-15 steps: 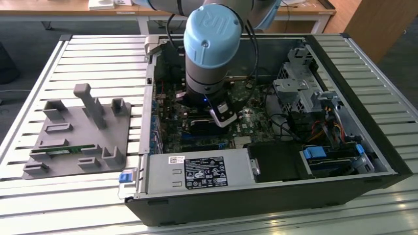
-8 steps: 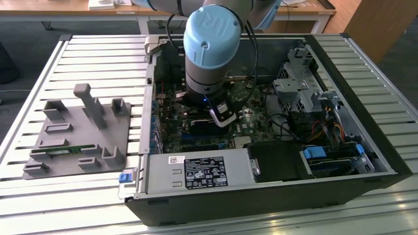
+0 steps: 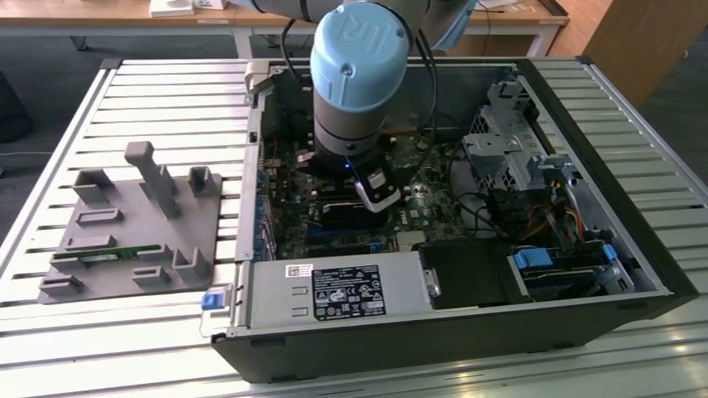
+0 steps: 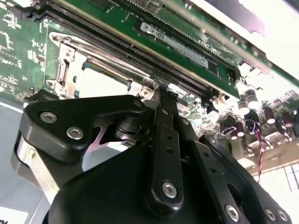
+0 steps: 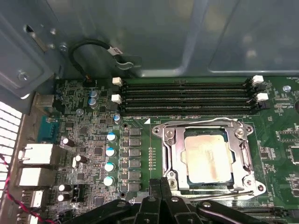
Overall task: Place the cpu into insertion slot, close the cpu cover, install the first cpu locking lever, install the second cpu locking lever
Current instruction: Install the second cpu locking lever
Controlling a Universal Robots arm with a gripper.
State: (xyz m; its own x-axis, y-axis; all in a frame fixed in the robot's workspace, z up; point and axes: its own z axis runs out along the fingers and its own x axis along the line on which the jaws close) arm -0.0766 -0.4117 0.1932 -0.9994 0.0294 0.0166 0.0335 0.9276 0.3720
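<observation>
The cpu (image 5: 208,156), a dull silvery square, lies in the socket on the green motherboard. The cpu cover (image 5: 246,156), a silvery frame, lies flat over the chip's edges. One wire locking lever (image 5: 196,122) runs along the socket's side nearest the memory slots. The other (image 5: 224,192) runs along the opposite side. My gripper (image 5: 160,181) is shut, fingertips together just off a socket corner, with nothing visible between them. In the second wrist view the gripper (image 4: 161,91) points at the socket's edge beside the cpu (image 4: 96,79). The exterior view shows the gripper (image 3: 376,201) low inside the open computer case.
Several long memory slots (image 5: 187,95) lie beside the socket, and a row of capacitors (image 5: 110,151) stands nearby. A black cable (image 5: 93,46) loops by the case wall. Outside the case, a grey fixture (image 3: 128,224) sits at the exterior view's left; a power supply (image 3: 332,290) and drive cage (image 3: 509,141) flank the board.
</observation>
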